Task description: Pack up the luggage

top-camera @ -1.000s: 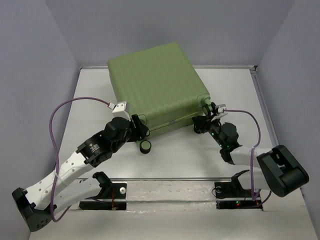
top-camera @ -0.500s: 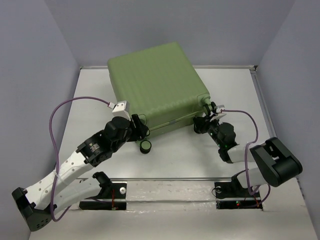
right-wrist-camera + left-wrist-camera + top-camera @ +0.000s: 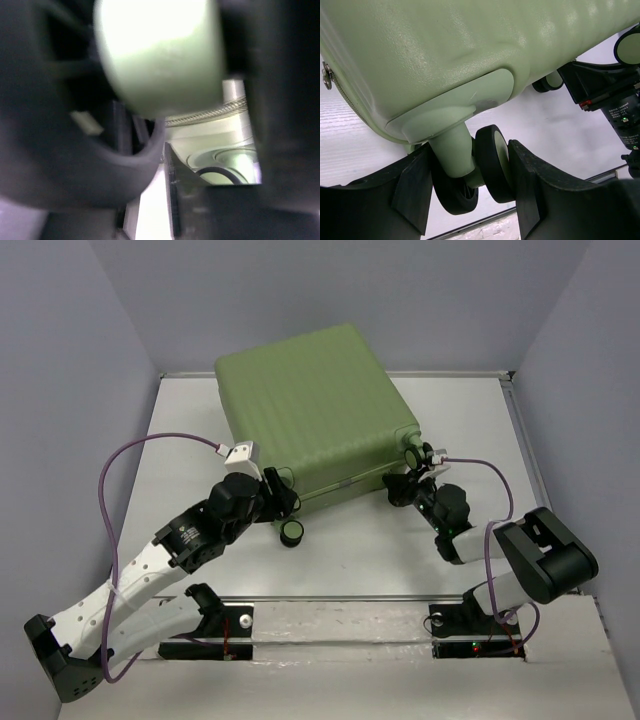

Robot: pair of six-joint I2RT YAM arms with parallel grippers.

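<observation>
Green luggage closed — left hand grips its wheel.

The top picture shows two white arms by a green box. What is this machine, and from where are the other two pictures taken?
It is a robot: a left arm and a right arm bolted at the table edge, each ending in a two-finger pincer. The top picture comes from a fixed camera above; the other two from cameras on the wrists. The green box is closed luggage. The left pincer has its fingers on both sides of a luggage wheel. The right pincer is at the other near corner; its picture is too blurred to show a grip.
</observation>
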